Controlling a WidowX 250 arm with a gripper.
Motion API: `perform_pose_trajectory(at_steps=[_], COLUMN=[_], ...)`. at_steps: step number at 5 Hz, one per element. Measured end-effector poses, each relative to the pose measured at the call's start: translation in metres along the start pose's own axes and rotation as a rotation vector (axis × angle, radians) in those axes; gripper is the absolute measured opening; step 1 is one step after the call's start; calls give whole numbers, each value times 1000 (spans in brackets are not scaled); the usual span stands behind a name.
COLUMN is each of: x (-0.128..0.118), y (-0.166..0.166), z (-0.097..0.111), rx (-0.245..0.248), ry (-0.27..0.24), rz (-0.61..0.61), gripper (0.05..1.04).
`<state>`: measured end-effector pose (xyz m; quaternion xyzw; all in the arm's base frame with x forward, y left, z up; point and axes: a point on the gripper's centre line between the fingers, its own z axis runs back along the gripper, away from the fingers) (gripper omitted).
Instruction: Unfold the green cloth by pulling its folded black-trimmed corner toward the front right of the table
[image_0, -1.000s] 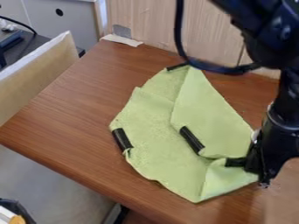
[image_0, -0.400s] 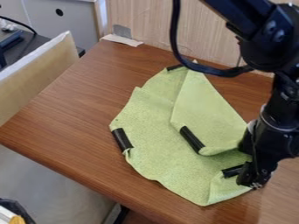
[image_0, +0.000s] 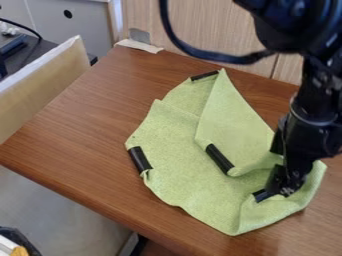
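The black gripper (image_0: 286, 186) hangs at the right of the camera view, low over the lower right part of a light green cloth (image_0: 177, 150). It is right beside a black strip (image_0: 263, 195) on the cloth; whether it holds any fabric cannot be made out. The cloth lies partly folded, with a pointed flap (image_0: 230, 120) over its upper right part. Other black strips are at its left edge (image_0: 139, 159), near its middle (image_0: 219, 159) and at its top (image_0: 204, 75). Fabric also shows to the right of the gripper.
The brown wooden table (image_0: 87, 135) meets a light wood panel (image_0: 160, 25) at the back. A tan board (image_0: 47, 82) with a white edge stands along the left. A black cable (image_0: 200, 52) loops from the arm above the cloth.
The gripper has moved left and slightly up in the view. The cloth's lower right part has shifted, with its edge now farther right, beyond the gripper. The rest of the cloth looks unmoved.
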<state>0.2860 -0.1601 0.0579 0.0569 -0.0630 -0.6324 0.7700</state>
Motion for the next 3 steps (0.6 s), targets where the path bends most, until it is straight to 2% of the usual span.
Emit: perform_pose_trajectory(at_steps=[1, 2, 3], x=[-5, -14, -32], y=[2, 3, 2], z=[17, 43, 58], rx=[3, 40, 128], ry=[-30, -64, -135], rz=[1, 7, 10], gripper=[1001, 1001, 1001])
